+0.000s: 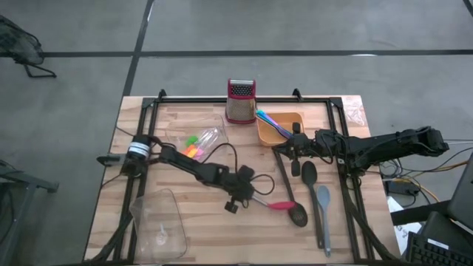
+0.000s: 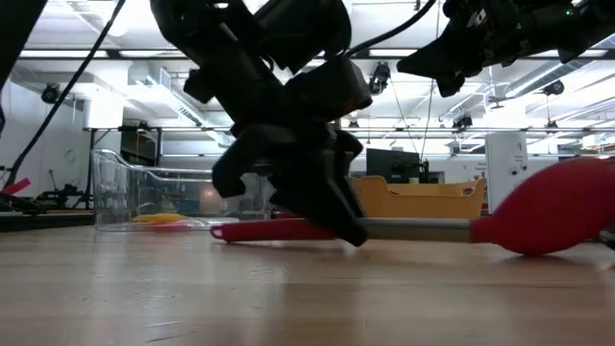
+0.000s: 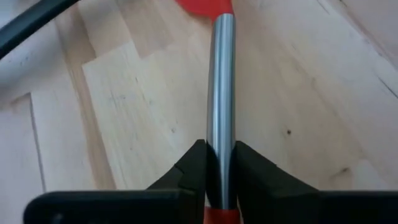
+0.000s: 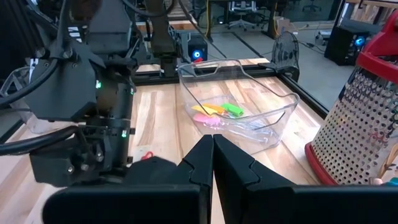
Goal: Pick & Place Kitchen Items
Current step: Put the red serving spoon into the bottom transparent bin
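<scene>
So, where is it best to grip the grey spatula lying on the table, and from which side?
Grip the grey spatula at mid-handle, coming straight down from above: it lies flat, its handle is long and slim, and the black spoon crowds its head end.

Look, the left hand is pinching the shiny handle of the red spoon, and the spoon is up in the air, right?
Not quite. The left hand is pinching the shiny handle of the red spoon, but the spoon is not up in the air. The low view shows it lying flat on the table, with its red head resting on the wood.
</scene>
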### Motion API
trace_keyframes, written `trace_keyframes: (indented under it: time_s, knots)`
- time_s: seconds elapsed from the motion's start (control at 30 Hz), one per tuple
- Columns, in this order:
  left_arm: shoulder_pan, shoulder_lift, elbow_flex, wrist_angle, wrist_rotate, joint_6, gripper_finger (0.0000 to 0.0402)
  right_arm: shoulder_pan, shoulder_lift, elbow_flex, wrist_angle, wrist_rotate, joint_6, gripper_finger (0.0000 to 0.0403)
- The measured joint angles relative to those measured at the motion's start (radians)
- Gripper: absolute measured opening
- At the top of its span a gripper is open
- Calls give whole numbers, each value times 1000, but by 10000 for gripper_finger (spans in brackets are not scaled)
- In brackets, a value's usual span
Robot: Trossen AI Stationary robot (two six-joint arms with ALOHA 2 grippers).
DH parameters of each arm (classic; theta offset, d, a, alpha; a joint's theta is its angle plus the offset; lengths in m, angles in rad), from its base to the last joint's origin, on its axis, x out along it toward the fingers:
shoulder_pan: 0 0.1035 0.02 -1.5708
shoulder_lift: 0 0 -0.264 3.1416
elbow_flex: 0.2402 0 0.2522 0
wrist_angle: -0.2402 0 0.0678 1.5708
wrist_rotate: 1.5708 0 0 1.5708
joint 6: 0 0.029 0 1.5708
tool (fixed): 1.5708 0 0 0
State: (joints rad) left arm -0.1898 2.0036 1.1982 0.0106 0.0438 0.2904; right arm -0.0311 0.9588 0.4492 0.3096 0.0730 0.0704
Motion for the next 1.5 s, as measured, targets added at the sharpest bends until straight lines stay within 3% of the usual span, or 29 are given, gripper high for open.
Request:
trace_keyframes:
  time_s: [0.33, 0.67, 0.9, 1.03, 1.13, 1.23, 1.37, 1.5]
  knots:
    - [-66, -169, 6, -303, -105, 69, 57, 0, 0, 0, -8, 0, 0, 8]
    - [-301, -484, 6, -675, -529, 163, 59, 0, 0, 0, -16, 0, 0, 8]
    - [-491, -631, 7, -854, -555, -150, 59, 0, 0, 0, -16, 0, 0, 8]
    - [-605, -680, 6, -864, -556, -282, 58, 0, 0, 0, -16, 0, 0, 8]
    - [-700, -700, -11, -877, -632, -344, 58, 0, 0, 0, -17, 0, 0, 8]
    - [-790, -696, -34, -1007, -739, -417, 58, 0, 0, 0, -17, 0, 0, 8]
    - [-878, -678, -44, -1179, -740, -554, 61, 0, 0, 0, -17, 0, 0, 8]
    - [-966, -680, -44, -1229, -725, -738, 63, 0, 0, 0, -17, 0, 0, 8]
